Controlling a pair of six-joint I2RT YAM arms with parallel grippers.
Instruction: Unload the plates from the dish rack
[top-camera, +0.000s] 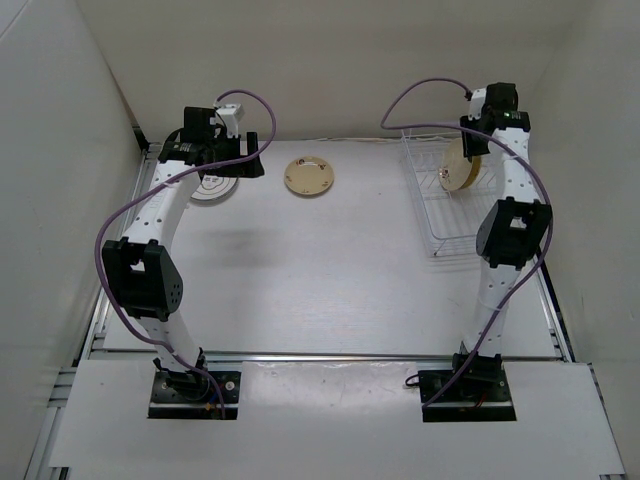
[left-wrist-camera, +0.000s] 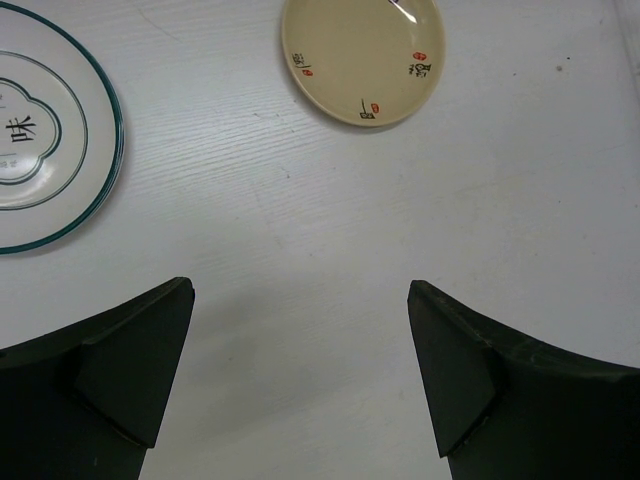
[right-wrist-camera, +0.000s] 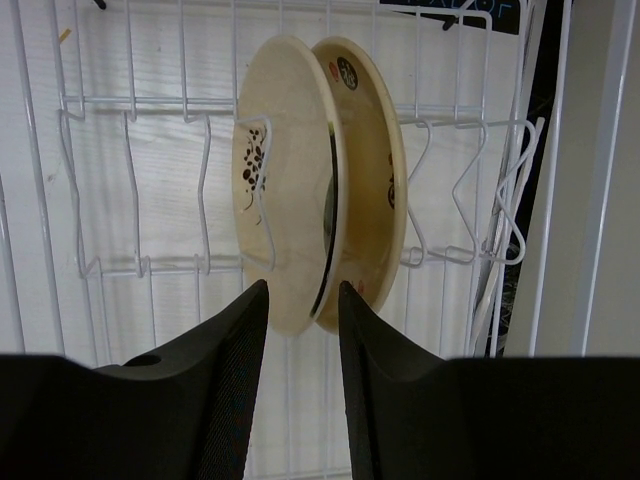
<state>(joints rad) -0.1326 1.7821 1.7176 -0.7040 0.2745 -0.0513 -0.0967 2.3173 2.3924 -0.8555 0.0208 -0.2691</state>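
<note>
Arms (top-camera: 150, 215) extended, right tool (right-wrist-camera: 300, 290) reaching for tan plate (right-wrist-camera: 285, 180) in dish rack (right-wrist-camera: 130, 100), left tool (left-wrist-camera: 300, 300) released

White-tubed arms (top-camera: 497, 290) with black joint housings (top-camera: 145, 275), black wedge-shaped claw fingers (left-wrist-camera: 130, 380) and looping purple cables (top-camera: 101, 250).

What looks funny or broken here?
Nothing is broken or spilled. The only odd bit: two tan plates stand on edge, nested close together in the dish rack, seemingly sharing one slot while the other slots in view sit empty.
</note>
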